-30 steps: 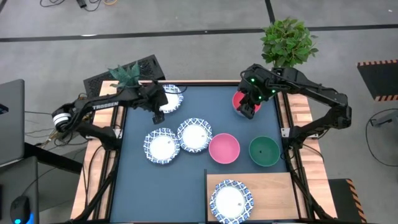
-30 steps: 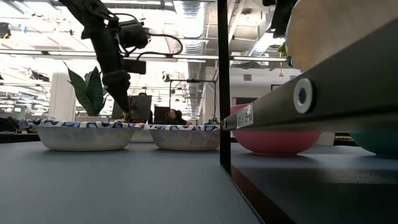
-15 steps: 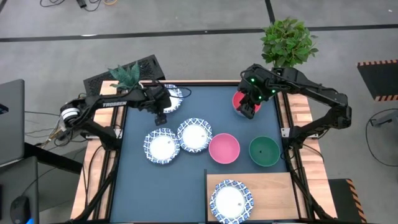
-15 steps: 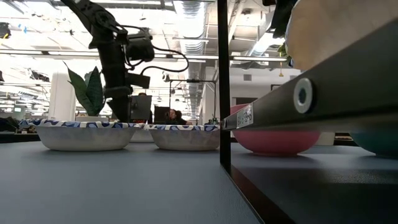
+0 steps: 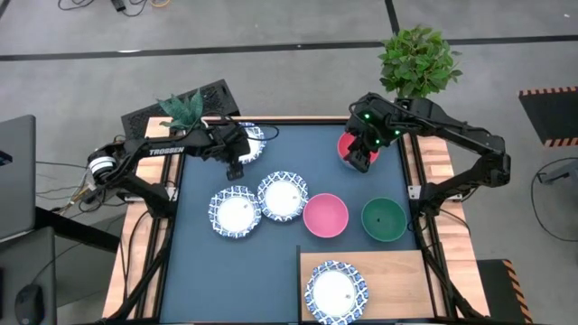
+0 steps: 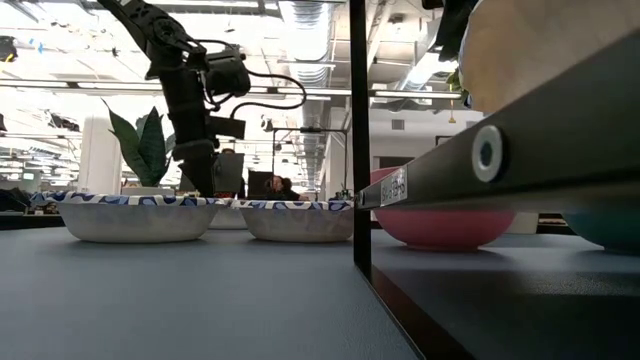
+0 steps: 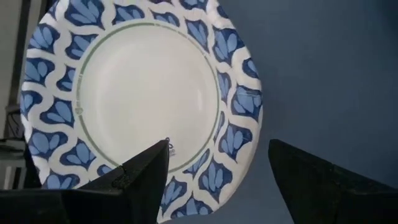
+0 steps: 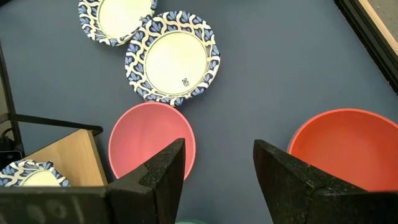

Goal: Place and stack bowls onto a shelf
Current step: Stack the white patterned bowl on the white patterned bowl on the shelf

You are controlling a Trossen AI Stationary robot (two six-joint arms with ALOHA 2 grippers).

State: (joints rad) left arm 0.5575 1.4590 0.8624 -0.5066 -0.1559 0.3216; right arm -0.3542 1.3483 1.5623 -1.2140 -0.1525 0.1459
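Left jaws (image 5: 234, 169) stand wide apart, nothing between them, hanging over the lower edge of a white-and-blue bowl (image 5: 247, 143) in the upper left of the high view; the wrist picture shows that bowl's (image 7: 140, 102) patterned rim between the 2 dark fingers (image 7: 146, 171). The left arm (image 5: 163, 152) reaches in level from the frame's left side, wrist bent down.

Right jaws (image 5: 358, 161) also stand open, empty, high above the table, off to the side of the red bowl (image 5: 346, 145) at upper right. That arm (image 5: 452, 135) folds in from the right edge, elbow out.

On the dark tabletop (image 5: 289, 144), mid-frame, 2 more white-and-blue bowls (image 5: 235, 211) (image 5: 283, 197) sit touching, then the pink bowl (image 5: 325, 215) and the green bowl (image 5: 384, 219) along the row. At lower centre, the wooden shelf (image 5: 397, 271) carries 1 white-and-blue bowl (image 5: 335, 290).
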